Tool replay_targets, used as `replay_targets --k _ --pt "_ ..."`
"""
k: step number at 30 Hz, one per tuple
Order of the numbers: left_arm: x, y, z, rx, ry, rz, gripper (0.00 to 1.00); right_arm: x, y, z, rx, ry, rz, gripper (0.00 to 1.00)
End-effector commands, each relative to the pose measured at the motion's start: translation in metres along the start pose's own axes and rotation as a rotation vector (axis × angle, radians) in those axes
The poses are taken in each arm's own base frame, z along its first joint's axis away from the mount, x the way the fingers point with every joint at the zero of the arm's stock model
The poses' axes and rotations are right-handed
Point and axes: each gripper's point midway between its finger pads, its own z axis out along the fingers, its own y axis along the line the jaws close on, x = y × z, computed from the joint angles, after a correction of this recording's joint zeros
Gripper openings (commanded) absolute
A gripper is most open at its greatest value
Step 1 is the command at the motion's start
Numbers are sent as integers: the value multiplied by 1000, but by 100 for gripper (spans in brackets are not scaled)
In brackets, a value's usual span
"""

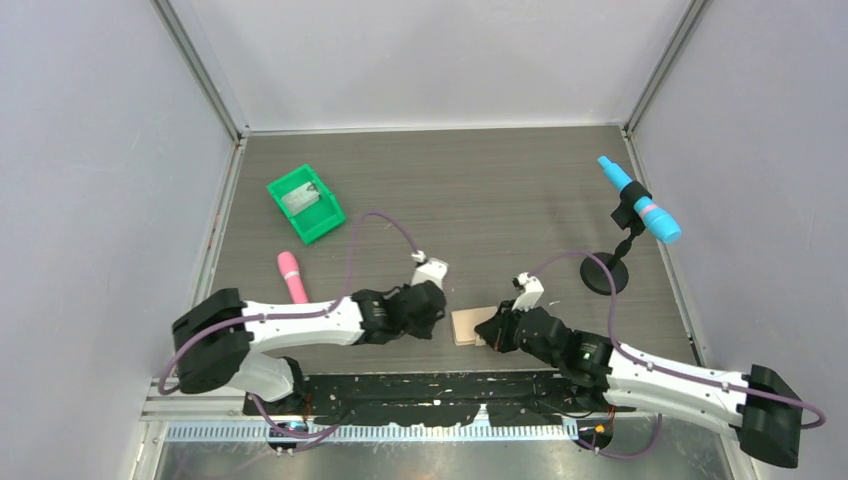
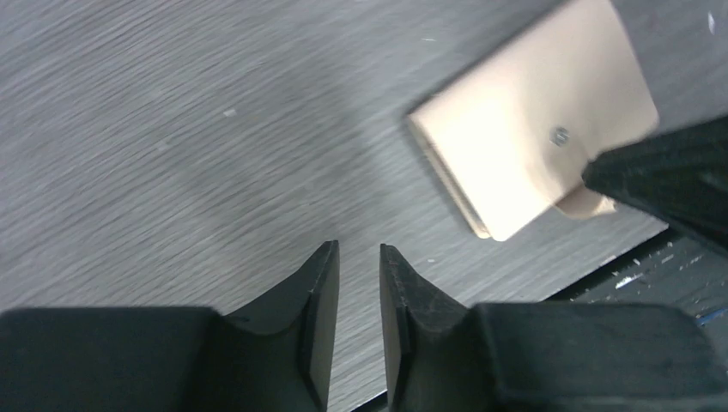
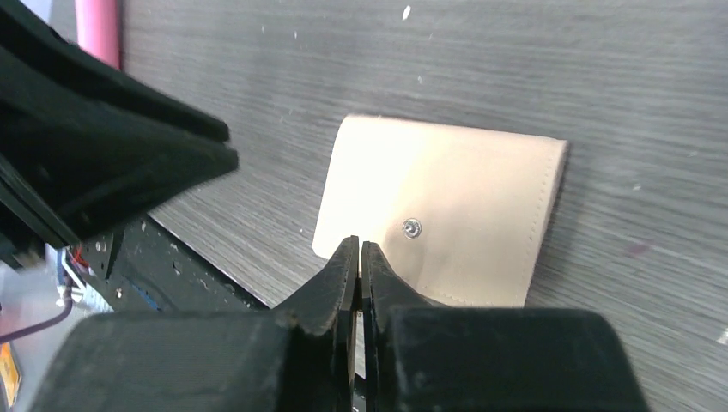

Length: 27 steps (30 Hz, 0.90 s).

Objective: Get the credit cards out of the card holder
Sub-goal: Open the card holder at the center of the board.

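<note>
Fingers point(image 2: 319, 296) of the left gripper point(image 2: 359, 251) stand a narrow slit apart with only bare table point(image 1: 480, 200) showing between them; they pinch nothing. That gripper is just to the left of the card holder point(image 2: 532, 146) and does not touch it.

On the right gripper point(image 3: 359, 245) the 2 fingers point(image 3: 330, 287) are pressed together, with their tips over the holder's near edge, just beside its small metal snap point(image 3: 412, 227). In the left wrist view the same black tip covers part of the strap tab point(image 2: 577, 204). Whether the tab is caught between the pads cannot be told.

The card holder lies flat and folded shut near the table's front edge, between the 2 grippers, with only its tan outside and stitched border showing.

Farther back on the left sits a green bin point(image 1: 305, 203). A pink cylinder point(image 1: 292, 276) lies in front of it, beside the left arm. At the right rear a blue marker-like tool point(image 1: 640, 212) is clipped to a black stand point(image 1: 604, 272).
</note>
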Motion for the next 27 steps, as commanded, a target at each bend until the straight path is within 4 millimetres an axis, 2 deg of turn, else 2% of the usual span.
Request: replay_targets --k 1,4,7,8,9,10,19,21,22,27 --pt "0 18 -10 60 -22 -214 29 -4 43 9 -138 26 53 9" --pt "-1 34 -18 35 -49 -233 33 1 54 20 -132 61 49 11" --pt "-2 44 -26 23 -67 -256 38 -8 74 28 -139 53 46 12" --pt "-2 46 -27 21 -72 -267 39 -5 71 34 -106 61 45 12" --pt "-2 50 -29 15 -74 -278 41 -11 82 37 -120 50 52 12" --pt "-1 53 -30 12 -77 -286 42 -7 79 44 -96 62 48 12" --pt "5 73 -36 -11 -95 -361 46 -19 113 91 -76 47 32 11" --pt "5 73 -37 -1 -102 -366 46 -20 121 97 -79 61 11 15" --pt "4 71 -38 8 -104 -367 46 -25 127 97 -84 59 3 21" --pt "-2 50 -39 132 -111 -342 54 -26 106 82 1 77 -75 46"
